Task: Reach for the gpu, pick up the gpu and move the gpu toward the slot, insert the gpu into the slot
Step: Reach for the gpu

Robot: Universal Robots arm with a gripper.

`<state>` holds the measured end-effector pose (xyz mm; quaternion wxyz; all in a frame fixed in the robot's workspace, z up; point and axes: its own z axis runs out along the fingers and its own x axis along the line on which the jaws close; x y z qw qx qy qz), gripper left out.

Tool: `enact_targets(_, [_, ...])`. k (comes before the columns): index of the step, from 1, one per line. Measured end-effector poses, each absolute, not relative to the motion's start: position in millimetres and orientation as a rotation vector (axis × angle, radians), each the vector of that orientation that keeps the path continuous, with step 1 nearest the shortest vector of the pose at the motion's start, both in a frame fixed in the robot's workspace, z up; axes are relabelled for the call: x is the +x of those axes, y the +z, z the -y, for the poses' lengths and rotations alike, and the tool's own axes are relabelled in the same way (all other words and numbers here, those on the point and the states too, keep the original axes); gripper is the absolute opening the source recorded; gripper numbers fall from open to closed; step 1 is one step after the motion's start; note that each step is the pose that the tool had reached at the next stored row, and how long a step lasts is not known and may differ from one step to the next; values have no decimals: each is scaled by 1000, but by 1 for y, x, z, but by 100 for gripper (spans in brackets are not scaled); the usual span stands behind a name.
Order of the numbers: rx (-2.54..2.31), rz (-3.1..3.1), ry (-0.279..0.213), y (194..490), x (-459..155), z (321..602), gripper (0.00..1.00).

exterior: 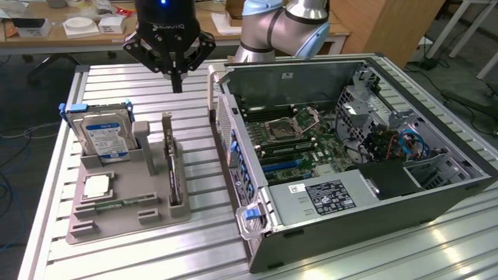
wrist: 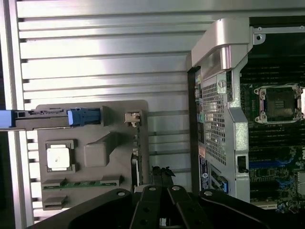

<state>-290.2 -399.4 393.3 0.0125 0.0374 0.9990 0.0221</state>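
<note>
Robotics lab — slatted aluminium bench (exterior: 148, 256), cluttered desk (exterior: 204, 14) behind.

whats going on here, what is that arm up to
A robot arm's claw hangs shut and empty over the slatted table, close to a grey tray. The graphics card stands on edge in that tray, next to a hard drive, and has not been picked up yet. The open computer case sits on the exterior view's right.
</note>
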Motion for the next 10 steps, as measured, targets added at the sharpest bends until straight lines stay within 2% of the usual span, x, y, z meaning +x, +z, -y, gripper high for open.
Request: enact_targets(10, [117,-3114,69,393,-302,400,10])
